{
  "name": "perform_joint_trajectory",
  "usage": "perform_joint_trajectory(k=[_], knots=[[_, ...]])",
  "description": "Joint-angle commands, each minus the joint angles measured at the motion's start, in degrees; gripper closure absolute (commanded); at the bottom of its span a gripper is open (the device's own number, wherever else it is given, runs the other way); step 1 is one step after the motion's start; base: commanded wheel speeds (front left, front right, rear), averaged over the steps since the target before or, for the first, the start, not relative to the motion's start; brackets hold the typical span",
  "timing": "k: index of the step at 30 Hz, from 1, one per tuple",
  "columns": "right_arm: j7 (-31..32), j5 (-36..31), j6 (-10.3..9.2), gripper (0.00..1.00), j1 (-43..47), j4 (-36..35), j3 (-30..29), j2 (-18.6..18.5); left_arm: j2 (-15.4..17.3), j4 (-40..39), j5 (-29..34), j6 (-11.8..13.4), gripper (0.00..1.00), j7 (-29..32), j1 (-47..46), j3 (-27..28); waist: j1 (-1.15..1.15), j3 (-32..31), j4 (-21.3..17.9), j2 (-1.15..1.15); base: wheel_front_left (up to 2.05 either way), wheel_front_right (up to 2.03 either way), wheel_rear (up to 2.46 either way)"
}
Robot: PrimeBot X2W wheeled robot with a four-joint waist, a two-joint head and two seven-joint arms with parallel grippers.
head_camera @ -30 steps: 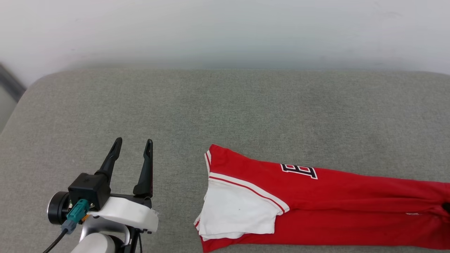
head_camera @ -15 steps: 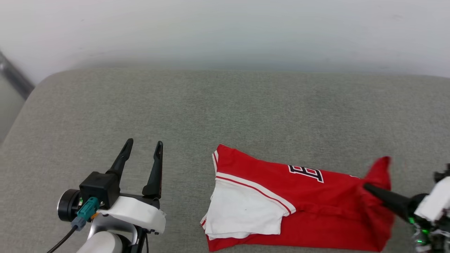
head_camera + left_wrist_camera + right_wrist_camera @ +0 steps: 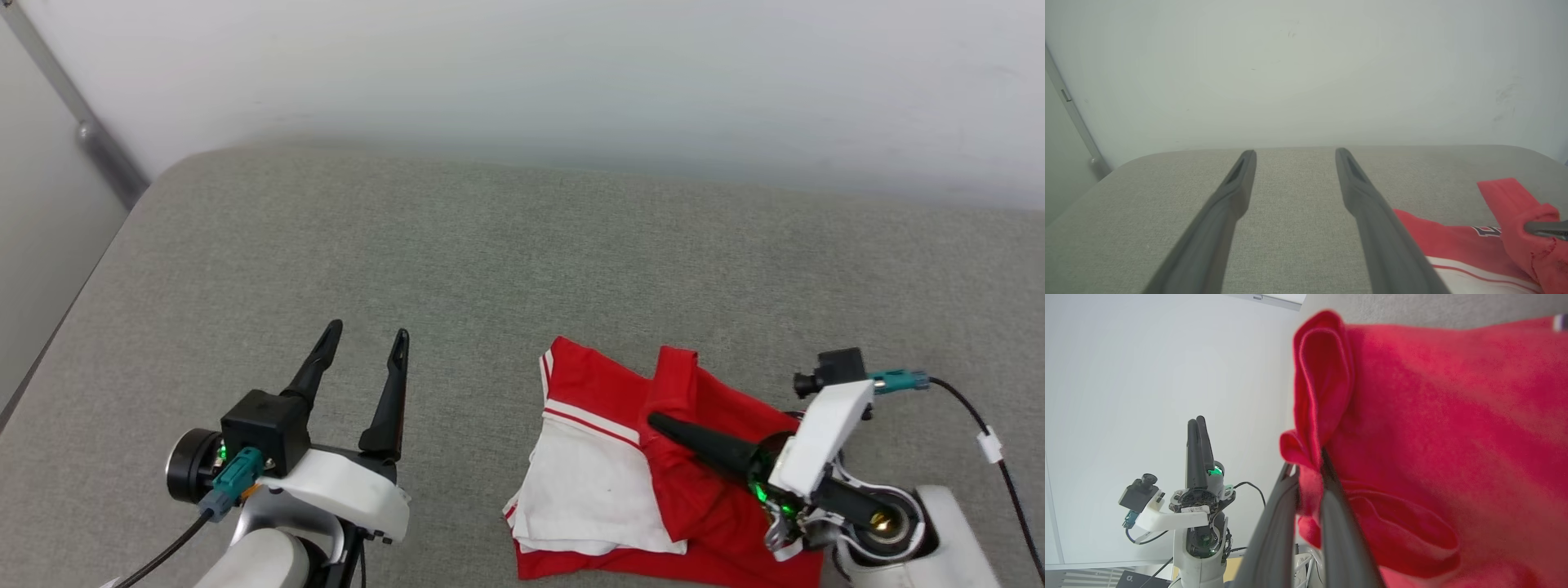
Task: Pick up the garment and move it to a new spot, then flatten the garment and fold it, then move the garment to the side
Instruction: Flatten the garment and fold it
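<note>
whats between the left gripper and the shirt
Just a bare stretch of grey cushion, seen in the head view, between the open left gripper and the garment.

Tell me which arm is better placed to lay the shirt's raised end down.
Right. The right tool is shut on a raised red end of the shirt. The left tool stands open above the grey cushion, apart from the shirt.
</note>
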Motion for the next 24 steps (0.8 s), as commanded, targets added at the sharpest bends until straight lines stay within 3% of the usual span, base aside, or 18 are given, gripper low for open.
perform_joint_trajectory(k=[1,11,12,13,14,15,24], knots=[[-2.44,-0.4,-0.02,1.0,-0.92,0.93,2.41,0.1,-0.42,0.26,0.11,-0.46,0.0,0.04,-0.61,-0.41,0.0,0.08,1.16,0.0,0.0,0.0,0.0],[-15.57,0.18,-0.01,0.98,-5.29,10.7,14.79,0.07,-1.7,1.77,0.2,-1.38,0.0,-0.6,-1.99,-1.54,0.0,0.76,4.2,0.0,0.0,0.0,0.0],[-16.98,-0.28,-0.01,0.84,-5.9,11.67,15.55,0.07,-1.66,1.85,0.23,-1.29,0.0,-0.62,-2.0,-1.49,0.0,0.91,4.18,0.0,0.0,0.0,0.0],[-18.77,-0.74,-0.01,0.64,-6.5,12.72,16.02,0.06,-1.69,1.89,0.23,-1.23,0.0,-0.73,-1.98,-1.46,0.0,1.05,4.13,0.0,0.0,0.0,0.0],[-18.77,-0.74,-0.01,0.64,-6.5,12.72,16.02,0.06,-1.69,1.89,0.23,-1.23,0.0,-0.73,-1.98,-1.46,0.0,1.05,4.13,0.0,0.0,0.0,0.0],[-20.39,-0.99,-0.01,0.0,-7.25,13.61,16.5,0.06,-1.77,1.88,0.2,-1.19,0.0,-0.84,-1.99,-1.43,0.0,1.26,4.06,0.0,0.0,0.0,0.0],[-22.8,-2.04,-0.01,0.0,-11.64,14.37,22.36,-1.04,-1.92,2.92,0.05,-1.53,0.0,-1.04,-2.75,-1.57,0.0,1.23,2.7,0.0,0.0,0.0,0.0]])
